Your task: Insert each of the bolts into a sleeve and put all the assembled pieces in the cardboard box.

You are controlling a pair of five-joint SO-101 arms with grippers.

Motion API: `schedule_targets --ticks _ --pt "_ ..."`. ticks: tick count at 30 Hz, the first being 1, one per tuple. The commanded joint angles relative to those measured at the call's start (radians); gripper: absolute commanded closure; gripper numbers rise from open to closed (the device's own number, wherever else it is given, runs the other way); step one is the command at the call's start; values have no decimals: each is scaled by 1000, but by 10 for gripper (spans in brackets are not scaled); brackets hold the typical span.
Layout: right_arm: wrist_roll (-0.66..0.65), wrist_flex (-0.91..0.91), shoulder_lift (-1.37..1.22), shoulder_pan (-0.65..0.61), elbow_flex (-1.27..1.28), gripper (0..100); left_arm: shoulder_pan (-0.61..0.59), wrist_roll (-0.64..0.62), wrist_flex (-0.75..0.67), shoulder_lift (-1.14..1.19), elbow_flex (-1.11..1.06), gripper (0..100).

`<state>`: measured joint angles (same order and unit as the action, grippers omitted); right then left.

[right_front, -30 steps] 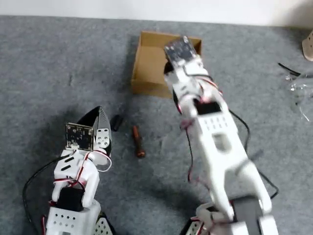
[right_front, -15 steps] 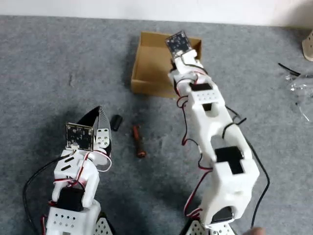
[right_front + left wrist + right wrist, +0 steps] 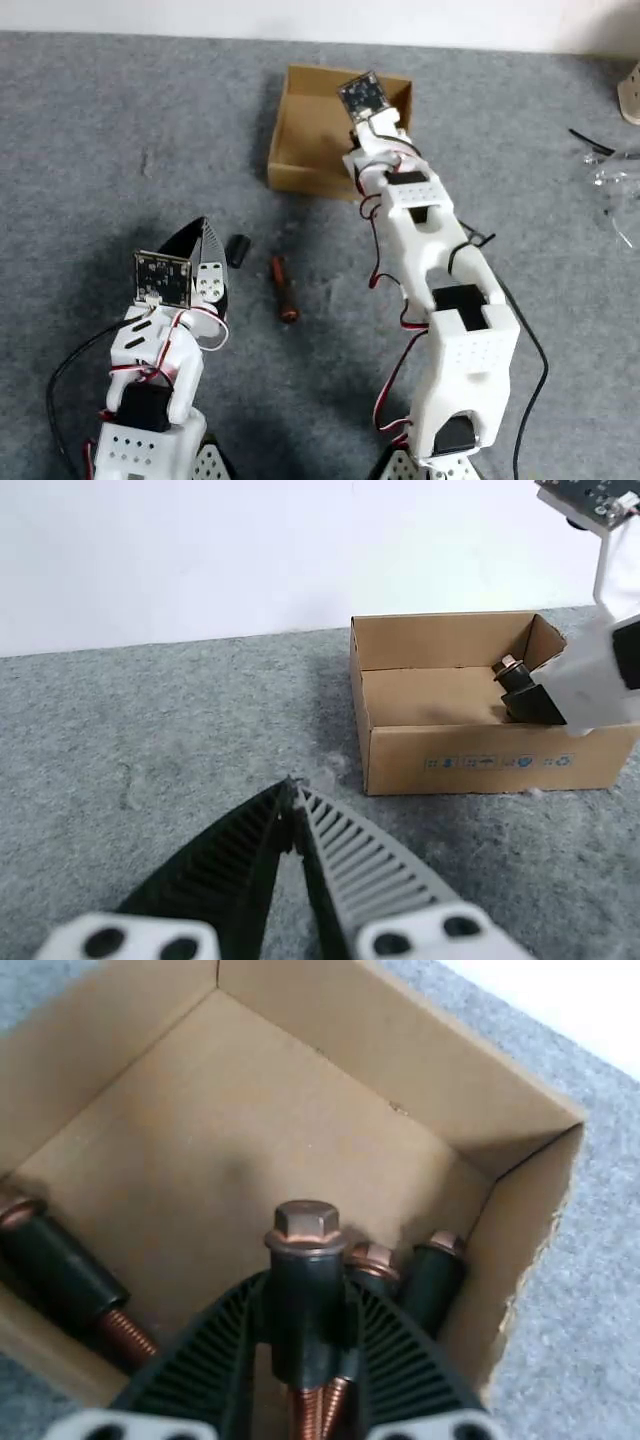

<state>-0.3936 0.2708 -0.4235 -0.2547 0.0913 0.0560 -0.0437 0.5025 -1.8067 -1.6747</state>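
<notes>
Right gripper [image 3: 303, 1295] clamps a sleeved bolt [image 3: 303, 1228] over the cardboard box [image 3: 400, 1070]; wrist view reveals perhaps three other pieces [image 3: 60, 1270].

Cardboard box [image 3: 300, 178]: one. Assembled pieces, each a bolt in a sleeve: four counted. These are a held piece [image 3: 303, 1250] between the jaws of the right gripper [image 3: 303, 1295], a corner piece, a wall piece and a fourth piece, its sleeve partly hidden. On the tabletop [image 3: 120, 120]: one loose bolt [image 3: 283, 288] and one loose sleeve [image 3: 237, 250]. Arms: two, the left arm [image 3: 150, 360] and the right arm [image 3: 440, 270].
</notes>
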Motion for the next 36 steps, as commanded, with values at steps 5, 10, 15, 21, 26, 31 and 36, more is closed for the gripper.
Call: schedule_targets --ticks 5,10,15,21,26,31,36 --pt "-9 147 22 12 -53 850 15 8 -3 -2 -21 989" --pt "-9 176 24 16 -53 766 15 8 -3 -2 -21 989" --pt "-6 176 101 12 -47 766 15 8 -3 -2 -21 989" --pt "180 257 371 12 -22 766 15 8 -3 -2 -21 989" --pt "203 487 615 -64 5 766 15 8 -3 -2 -21 989" --pt "203 608 839 -182 96 766 13 8 -3 -2 -21 989" --pt "203 665 1027 -288 265 766 -7 8 -3 -2 -21 989"
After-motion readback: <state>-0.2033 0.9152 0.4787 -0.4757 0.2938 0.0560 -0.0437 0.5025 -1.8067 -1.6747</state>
